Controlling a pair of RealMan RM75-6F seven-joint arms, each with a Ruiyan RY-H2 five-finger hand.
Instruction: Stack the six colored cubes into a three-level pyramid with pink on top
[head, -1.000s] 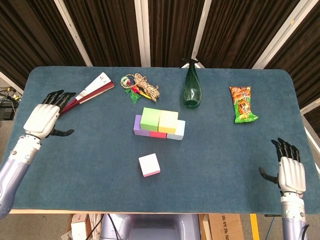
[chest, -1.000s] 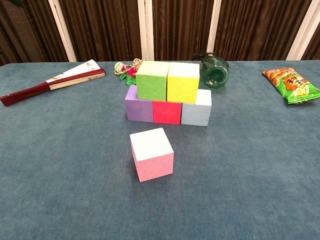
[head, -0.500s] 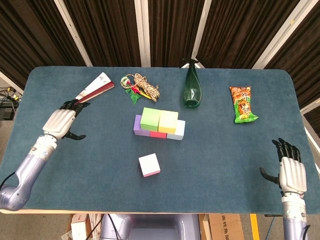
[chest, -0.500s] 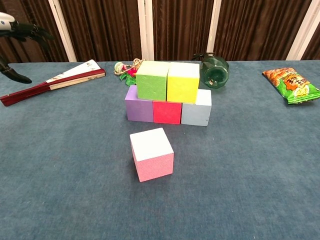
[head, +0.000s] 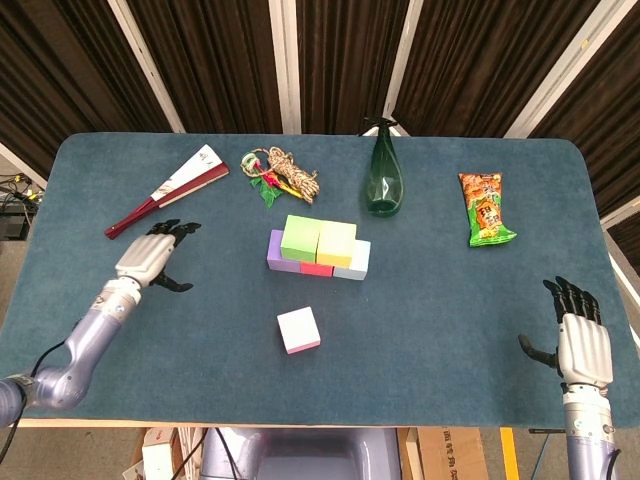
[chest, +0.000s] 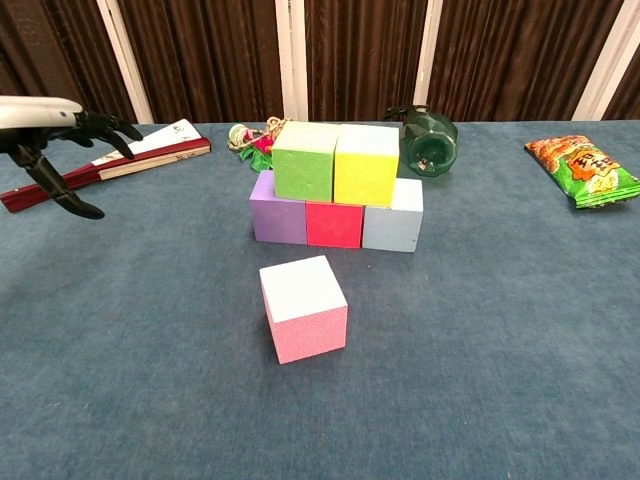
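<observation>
The pink cube (head: 299, 330) (chest: 304, 309) sits alone on the blue table, in front of the stack. Behind it a purple cube (chest: 277, 214), a red cube (chest: 334, 223) and a pale blue cube (chest: 394, 221) form a row. A green cube (head: 299, 237) (chest: 304, 161) and a yellow cube (head: 336, 242) (chest: 366, 165) rest on that row. My left hand (head: 152, 256) (chest: 50, 130) hovers open to the left of the stack, fingers spread, holding nothing. My right hand (head: 578, 338) hovers open near the table's front right corner, far from the cubes.
A folded fan (head: 168, 189) (chest: 105, 164) lies at the back left, just behind my left hand. A rope bundle (head: 280, 174), a green bottle (head: 383, 176) and a snack bag (head: 485, 208) line the back of the table (head: 430, 310).
My left hand has moved right and down, from the table's left edge toward the cubes, and has come into the chest view. The right hand and all cubes are unmoved.
</observation>
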